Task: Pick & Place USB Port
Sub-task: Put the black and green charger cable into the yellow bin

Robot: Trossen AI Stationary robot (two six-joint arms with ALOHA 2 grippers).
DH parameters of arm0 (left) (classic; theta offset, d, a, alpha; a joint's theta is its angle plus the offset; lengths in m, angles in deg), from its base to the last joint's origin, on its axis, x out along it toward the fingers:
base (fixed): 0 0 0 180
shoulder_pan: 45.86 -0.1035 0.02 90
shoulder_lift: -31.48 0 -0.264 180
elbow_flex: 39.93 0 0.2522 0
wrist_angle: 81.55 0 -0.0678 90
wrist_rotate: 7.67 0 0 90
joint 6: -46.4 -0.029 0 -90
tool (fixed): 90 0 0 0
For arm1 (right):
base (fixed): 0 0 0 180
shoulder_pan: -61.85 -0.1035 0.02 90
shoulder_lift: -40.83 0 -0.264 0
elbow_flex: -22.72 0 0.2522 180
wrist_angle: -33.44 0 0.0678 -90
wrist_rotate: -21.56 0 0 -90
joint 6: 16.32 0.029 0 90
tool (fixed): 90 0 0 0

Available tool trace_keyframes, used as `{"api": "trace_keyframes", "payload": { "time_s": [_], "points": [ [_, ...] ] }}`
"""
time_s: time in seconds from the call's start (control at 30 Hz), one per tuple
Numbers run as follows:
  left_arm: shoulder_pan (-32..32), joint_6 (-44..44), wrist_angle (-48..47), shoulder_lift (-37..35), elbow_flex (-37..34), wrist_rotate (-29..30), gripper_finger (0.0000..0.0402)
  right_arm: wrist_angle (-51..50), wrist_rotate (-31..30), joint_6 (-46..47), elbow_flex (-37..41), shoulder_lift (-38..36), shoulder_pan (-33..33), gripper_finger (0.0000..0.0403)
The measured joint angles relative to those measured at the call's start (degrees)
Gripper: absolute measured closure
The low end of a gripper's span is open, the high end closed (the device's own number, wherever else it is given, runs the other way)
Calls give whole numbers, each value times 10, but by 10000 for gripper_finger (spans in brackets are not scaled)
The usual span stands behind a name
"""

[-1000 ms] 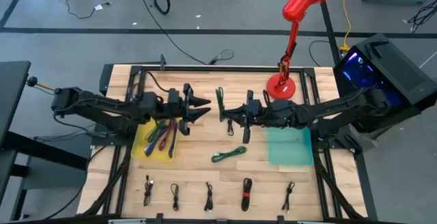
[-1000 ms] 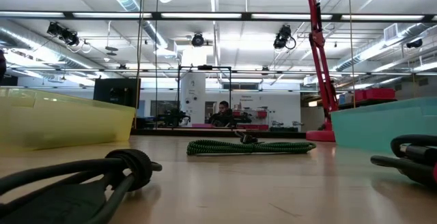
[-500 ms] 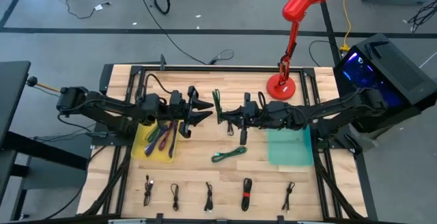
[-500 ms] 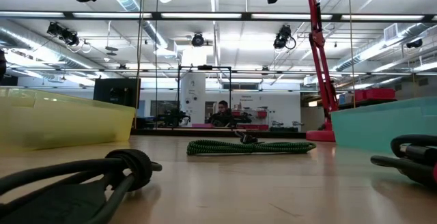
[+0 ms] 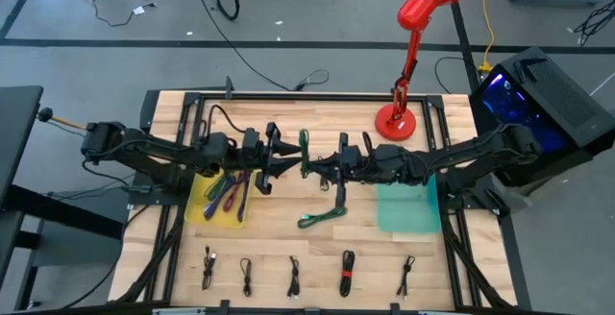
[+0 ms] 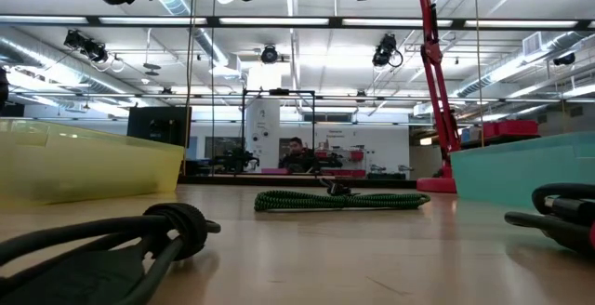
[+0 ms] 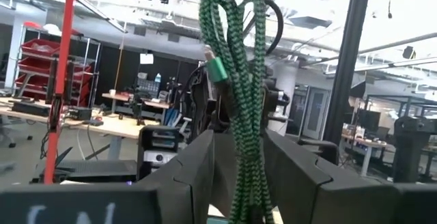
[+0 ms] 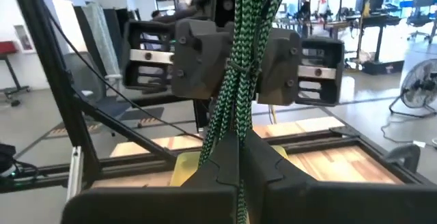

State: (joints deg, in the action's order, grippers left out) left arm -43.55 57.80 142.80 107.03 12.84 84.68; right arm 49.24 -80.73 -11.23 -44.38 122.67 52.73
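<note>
Even, bright overhead light is falling on the table point(image 5: 288, 113) in the high view, casting only soft, short shadows; the red lamp point(image 5: 423, 8) is showing a glossy highlight on its shade; in the low view, ceiling light strips point(image 6: 279, 21) are glaring white, and the near black cable point(image 6: 121, 245) is lying out of focus while the green cable point(image 6: 339, 199) is reading sharper; in both wrist views the near fingers point(image 7: 191, 176) are blurring softly, and the room behind is appearing slightly washed.
</note>
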Motion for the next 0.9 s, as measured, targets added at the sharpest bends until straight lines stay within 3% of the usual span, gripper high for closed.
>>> {"api": "trace_keyframes", "payload": {
  "time_s": [0.43,0.67,0.9],
  "points": [
    [1,10,6,2,0,-15,274,2,-1,8,0,19,3,403],
    [1,9,2,2,0,-17,382,-2,-1,10,0,22,3,403],
    [4,12,-39,1,0,4,385,-25,-3,6,0,20,3,387]
  ]
}}
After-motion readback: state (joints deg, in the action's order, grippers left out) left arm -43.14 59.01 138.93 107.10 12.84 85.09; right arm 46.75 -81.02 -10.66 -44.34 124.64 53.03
